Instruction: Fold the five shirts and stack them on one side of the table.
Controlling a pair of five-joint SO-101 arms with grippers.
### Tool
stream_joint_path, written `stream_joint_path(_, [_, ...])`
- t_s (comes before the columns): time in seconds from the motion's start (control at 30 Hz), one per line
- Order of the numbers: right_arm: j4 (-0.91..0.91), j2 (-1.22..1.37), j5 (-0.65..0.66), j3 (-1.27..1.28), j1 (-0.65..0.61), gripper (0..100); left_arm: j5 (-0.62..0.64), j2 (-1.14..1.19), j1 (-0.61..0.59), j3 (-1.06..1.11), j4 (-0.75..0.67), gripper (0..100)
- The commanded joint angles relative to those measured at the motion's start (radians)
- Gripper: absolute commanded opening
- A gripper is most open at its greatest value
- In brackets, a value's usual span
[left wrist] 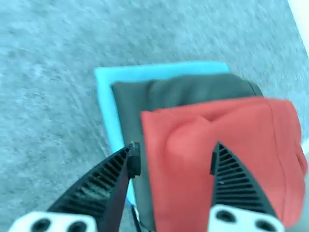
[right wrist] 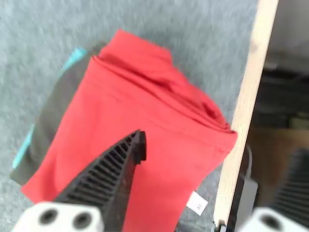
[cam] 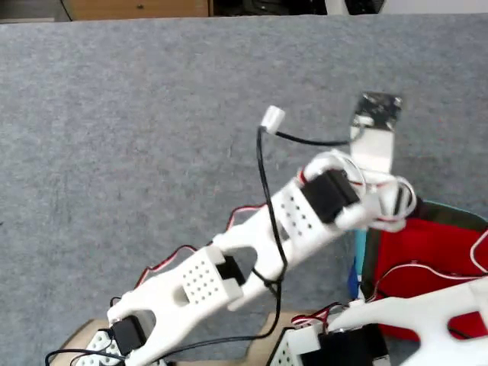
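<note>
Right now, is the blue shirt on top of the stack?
No, the red shirt lies on top, over a dark shirt, with the blue shirt at the bottom.

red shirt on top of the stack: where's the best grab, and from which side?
Probably the red shirt's edge that lies on the dark shirt, pinched from above. The left gripper hangs open astride that edge, one finger outside it and one over the red cloth. The cloth humps up just inside the edge, so closing there should gather only the top layer.
</note>
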Motion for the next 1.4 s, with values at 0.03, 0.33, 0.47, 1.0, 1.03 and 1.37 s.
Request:
stream_joint_path(0.03, [0.077, -0.102, 0.009, -0.104, -0.045, 40.8, 0.003, -0.117, -0.087, -0.041, 0.038, 20])
stream_joint_path(0.33, [0.187, -0.216, -0.066, -0.166, -0.558, 5.2, -0.210, -0.251, -0.371, -0.021, 0.060, 2])
stream_joint_path(0.47, [0.186, -0.219, -0.132, -0.107, -0.848, 6.2, -0.316, -0.328, -0.563, 0.081, 0.060, 2])
stream_joint_path(1.0, [0.178, -0.535, -0.074, 0.108, -1.371, 6.2, -0.597, -1.063, -1.096, 1.246, -0.014, 2])
stream_joint_path(1.03, [0.161, -0.561, -0.074, 0.151, -1.371, 6.2, -0.603, -1.121, -1.123, 1.336, -0.048, 2])
stream_joint_path(1.37, [-0.164, -0.785, 0.075, 0.665, -1.372, 6.2, -0.608, -1.724, -1.264, 2.346, -0.509, 2])
